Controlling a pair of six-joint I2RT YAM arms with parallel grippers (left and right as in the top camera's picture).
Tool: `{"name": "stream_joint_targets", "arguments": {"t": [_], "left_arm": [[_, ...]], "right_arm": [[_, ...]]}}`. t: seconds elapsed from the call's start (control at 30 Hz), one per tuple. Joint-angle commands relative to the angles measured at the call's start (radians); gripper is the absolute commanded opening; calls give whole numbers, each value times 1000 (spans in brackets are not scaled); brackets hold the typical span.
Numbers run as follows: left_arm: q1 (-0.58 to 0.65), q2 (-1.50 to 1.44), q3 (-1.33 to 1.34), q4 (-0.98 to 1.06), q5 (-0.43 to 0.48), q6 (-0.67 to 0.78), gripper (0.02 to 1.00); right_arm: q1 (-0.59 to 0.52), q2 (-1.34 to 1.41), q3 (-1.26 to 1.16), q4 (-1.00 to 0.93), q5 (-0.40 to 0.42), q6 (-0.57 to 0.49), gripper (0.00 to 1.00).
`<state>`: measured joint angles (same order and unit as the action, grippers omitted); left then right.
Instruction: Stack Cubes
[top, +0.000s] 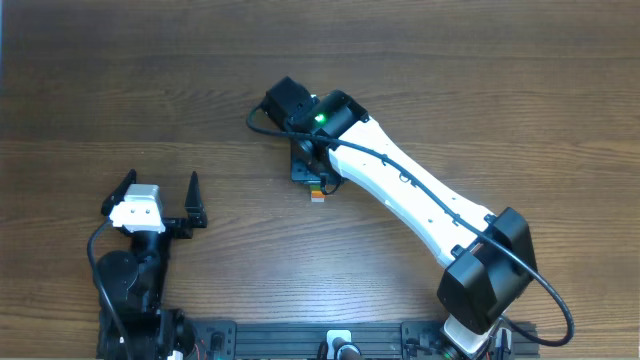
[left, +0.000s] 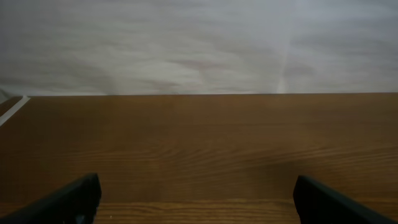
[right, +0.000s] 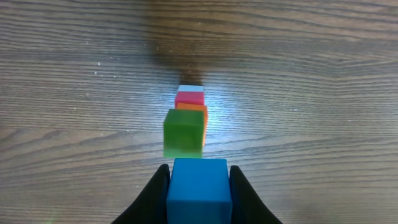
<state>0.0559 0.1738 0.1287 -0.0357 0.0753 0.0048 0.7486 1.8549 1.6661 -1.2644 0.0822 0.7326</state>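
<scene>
Bright, even light falls on the counter (top: 480, 90), leaving only soft shadows beside the right arm (top: 420, 195). Around the stacked cubes (right: 186, 127) a pale glare lies on the wood, with a dim shadow beyond.

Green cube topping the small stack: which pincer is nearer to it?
Right. The right pincer, shut on a blue cube, hangs close over the green cube; the left pincer sits open, well off to the left over bare wooden tabletop.

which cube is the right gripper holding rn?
The blue cube: it sits clamped between the right gripper fingers. The green cube, orange cube and red cube form a stack on the table, green on top.
</scene>
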Motion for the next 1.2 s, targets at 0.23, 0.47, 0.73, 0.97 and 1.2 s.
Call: {"name": "stream_joint_targets", "arguments": {"t": [0.23, 0.47, 0.73, 0.97, 1.2], "left_arm": [[6, -5, -5, 5, 7, 17, 998], [6, -5, -5, 5, 7, 17, 998], [6, -5, -5, 5, 7, 17, 998], [6, -5, -5, 5, 7, 17, 998], [6, -5, -5, 5, 7, 17, 998]], "right_arm": [[12, 52, 24, 19, 17, 38, 12], [12, 62, 24, 28, 17, 38, 12], [13, 78, 24, 34, 16, 38, 12], [14, 98, 24, 48, 13, 39, 12], [14, 101, 24, 50, 12, 39, 16]]}}
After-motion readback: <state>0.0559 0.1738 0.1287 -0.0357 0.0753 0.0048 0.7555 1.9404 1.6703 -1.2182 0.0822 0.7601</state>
